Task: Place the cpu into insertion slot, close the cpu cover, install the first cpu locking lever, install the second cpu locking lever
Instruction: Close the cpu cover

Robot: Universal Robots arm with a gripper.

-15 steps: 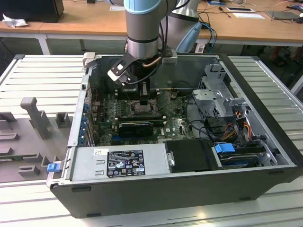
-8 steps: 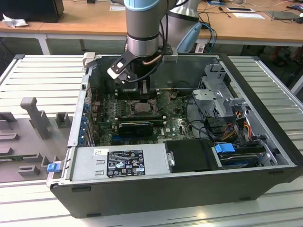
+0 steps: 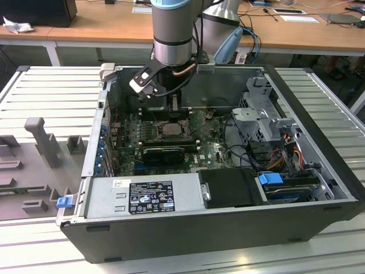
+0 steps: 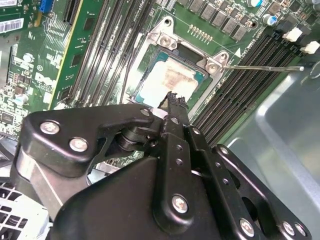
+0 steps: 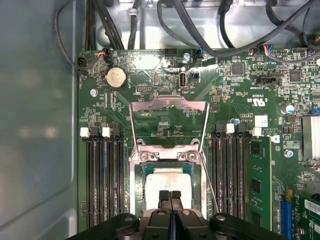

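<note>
Two fingers [image 5: 164,197] of the pincer [image 5: 170,196] are pressed flat together, with no gap between them and nothing held. Their tips sit over the near edge of the cpu [image 5: 167,181]; neither wrist view tells whether they touch it. The cpu lies pale side up in the slot [image 5: 136,185], and its near part is hidden behind the pincer's black body. In the second wrist view the pincer [image 4: 173,98] covers one edge of the cpu [image 4: 172,80] and cuts off much of the slot [image 4: 166,41].

Beyond the slot, in the first wrist view, the cover [image 5: 150,106] stands swung open off the cpu, and green board [image 5: 235,107] shows through its cut-out centre. One thin lever [image 5: 210,187] slants along the slot's side, unlatched. In the second wrist view a lever [image 4: 260,67] juts out across the memory slots [image 4: 240,95].

In the exterior view the arm [image 3: 171,34] reaches down into the open case [image 3: 199,234]. There the slot [image 3: 171,130] is small and dim beneath it, and the cpu is hard to make out. Cables [image 5: 235,30] at the board's far edge run out of frame.
</note>
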